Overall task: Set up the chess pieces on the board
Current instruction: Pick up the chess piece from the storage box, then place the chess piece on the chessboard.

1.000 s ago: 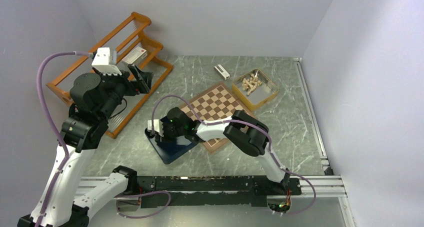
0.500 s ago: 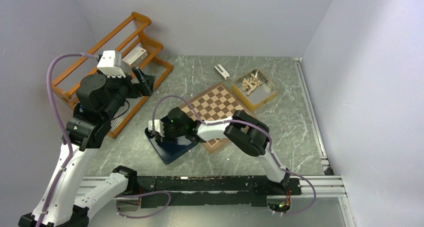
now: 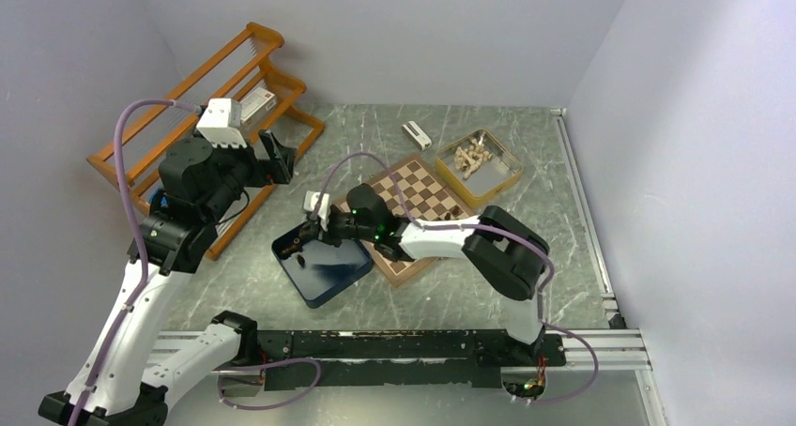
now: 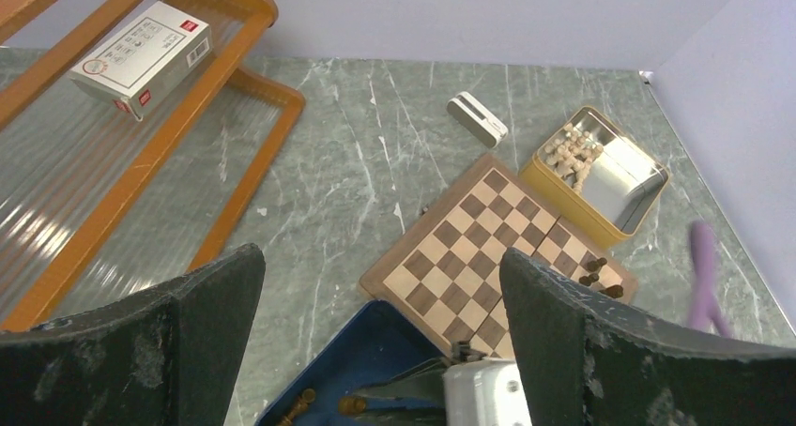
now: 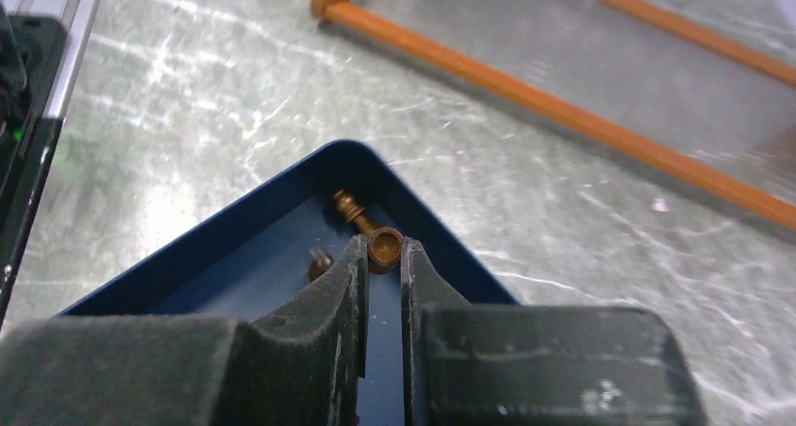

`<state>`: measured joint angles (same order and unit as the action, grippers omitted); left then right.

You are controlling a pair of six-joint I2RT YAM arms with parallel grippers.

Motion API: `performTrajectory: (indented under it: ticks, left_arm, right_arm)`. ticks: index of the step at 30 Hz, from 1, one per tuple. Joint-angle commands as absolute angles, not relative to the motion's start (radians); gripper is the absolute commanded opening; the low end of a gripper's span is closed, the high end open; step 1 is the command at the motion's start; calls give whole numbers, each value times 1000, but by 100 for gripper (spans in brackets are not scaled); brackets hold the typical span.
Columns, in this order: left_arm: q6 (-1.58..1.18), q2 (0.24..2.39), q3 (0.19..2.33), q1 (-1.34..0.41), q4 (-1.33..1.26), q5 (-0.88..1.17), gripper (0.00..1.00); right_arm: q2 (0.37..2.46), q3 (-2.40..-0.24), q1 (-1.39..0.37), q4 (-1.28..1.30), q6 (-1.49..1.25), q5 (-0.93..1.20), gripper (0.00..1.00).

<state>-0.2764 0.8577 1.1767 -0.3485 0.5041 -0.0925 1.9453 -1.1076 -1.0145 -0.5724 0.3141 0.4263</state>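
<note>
Chess pieces (image 4: 597, 274): a few on the board (image 4: 451, 248) corner, most squares bare; right pincer (image 5: 383, 257) clamped on one above the dark blue box (image 5: 235, 257), left pincer (image 4: 380, 255) apart, empty.

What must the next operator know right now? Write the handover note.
Left gripper: open, empty, raised.
Right gripper: shut on a small dark brown wooden chess piece, over the dark blue square box.
Done: a few dark pieces stand at one corner of the checked wooden chessboard.
Left: place the held piece; others lie in the box.
</note>
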Motion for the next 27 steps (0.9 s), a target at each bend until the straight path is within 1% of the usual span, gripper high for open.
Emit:
performTrajectory:
  ticks: [1,8,13,21,25,27]
  left_arm:
    - [-264,869,1176,-345,461,-57,100]
    - [-263,883,1166,-345,447,-11,100]
    - [-261,889,1118,-345,426,24,100]
    - [-259,972,1005,-345,356,173,100]
    - [-254,1008,920,-345,286,227,100]
    - [-241,1025,891,-346,272,237,100]
  right_arm:
    - [1850,-1056,-982,-638,227,351,2]
    - [1674,-936,-924,-581,134,218,1]
    - [1478,-813,-899,-528,76,20,1]
    - [1214,-693,-839,-317,27,-232,0]
    - [1140,-666,-814,-197,2,-362,0]
    - [1107,-635,-806,-179,-30,-431,0]
